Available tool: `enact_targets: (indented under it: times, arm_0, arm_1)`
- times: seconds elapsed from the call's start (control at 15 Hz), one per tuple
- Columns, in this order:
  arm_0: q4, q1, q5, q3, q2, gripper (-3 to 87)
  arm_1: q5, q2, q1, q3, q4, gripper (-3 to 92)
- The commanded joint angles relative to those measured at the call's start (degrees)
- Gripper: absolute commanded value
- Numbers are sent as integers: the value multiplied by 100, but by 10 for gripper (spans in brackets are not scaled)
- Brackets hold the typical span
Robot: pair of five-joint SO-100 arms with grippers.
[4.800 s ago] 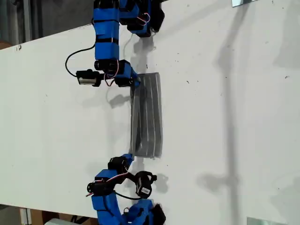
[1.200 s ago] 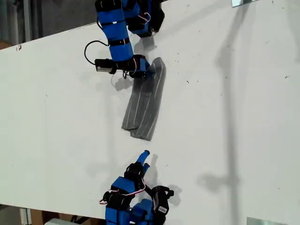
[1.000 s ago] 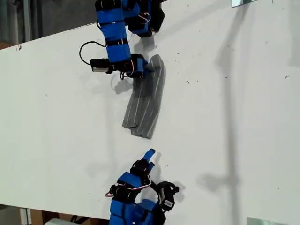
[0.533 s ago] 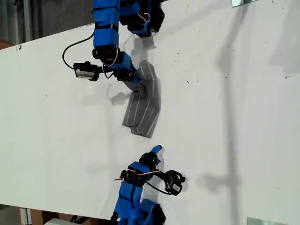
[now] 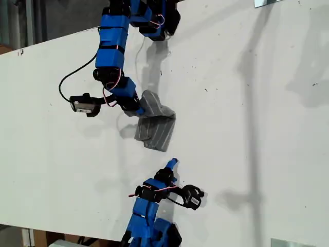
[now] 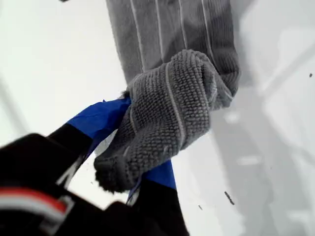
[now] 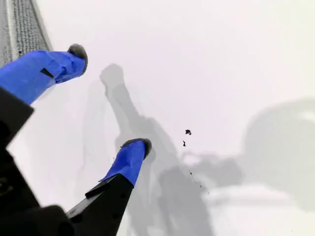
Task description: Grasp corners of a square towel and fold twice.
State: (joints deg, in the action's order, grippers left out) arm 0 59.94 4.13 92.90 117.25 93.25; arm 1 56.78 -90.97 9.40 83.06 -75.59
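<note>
The grey pinstriped towel (image 5: 157,129) lies as a narrow folded strip in the middle of the white table (image 5: 247,128). My first gripper (image 5: 140,109) comes down from the exterior view's top and is shut on one end of it. That end is lifted and bunched, and it curls back over the rest of the strip. In the first wrist view a rounded corner of the towel (image 6: 167,113) is pinched in my first gripper (image 6: 130,147). My second gripper (image 5: 172,164) stands open just short of the strip's other end. Its wrist view shows my second gripper (image 7: 106,98) empty, with the towel (image 7: 24,24) at the picture's edge.
Both arm bases sit along the table's near and far edges, at the exterior view's top (image 5: 154,15) and bottom (image 5: 151,234). Small metal plates lie at that view's top right (image 5: 267,2) and bottom right (image 5: 288,243). The table edge runs along the upper left.
My first gripper has carried the towel's far end toward the other end, so the strip now lies shorter and doubled over. My second gripper let go earlier and has stayed just off the strip.
</note>
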Motion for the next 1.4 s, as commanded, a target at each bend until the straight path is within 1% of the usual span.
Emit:
enact_targets:
  times: [0.0, 0.2, 0.4, 0.47, 0.53, 0.6, 0.67, 0.8, 0.93, 1.07, 1.13, 1.27, 1.33]
  arm_0:
    - [-79, -35, 97, 0, 123, 335]
    - [-79, 0, 149, 97, 255, 336]
    - [-123, 9, 167, 176, 308, 338]
    - [-176, 18, 167, 193, 308, 341]
    - [-237, 18, 167, 229, 308, 347]
    - [-272, 18, 167, 255, 308, 352]
    - [-281, 9, 167, 264, 308, 352]
    - [-308, 9, 149, 272, 308, 354]
    - [-281, 18, 167, 281, 343, 355]
    - [-211, 9, 220, 422, 536, 356]
    - [-141, -26, 255, 563, 729, 357]
    - [422, -185, 396, 896, 1424, 360]
    - [633, -272, 422, 1222, 2118, 360]
  arm_1:
    - [-220, 501, 88, -615, 448, -1]
    - [-378, 1863, 97, -1740, 562, -1]
    - [-554, 2812, 97, -2839, 571, -1]
    - [-624, 2865, 88, -2883, 765, 84]
    - [-993, 2786, -44, -2883, 1090, 367]
    - [-1274, 2505, -149, -2936, 1213, 396]
    - [-1441, 1951, -167, -2804, 1274, 403]
    - [-1441, 686, 35, -2320, 1151, 397]
    - [-1336, -1020, 369, -1046, 1099, 402]
    - [-905, -3533, 580, 1011, 1195, 402]
    - [-466, -4746, 527, 2320, 1274, 400]
    - [536, -6820, 202, 5063, 1406, 403]
    - [1046, -7893, -18, 6363, 1494, 404]
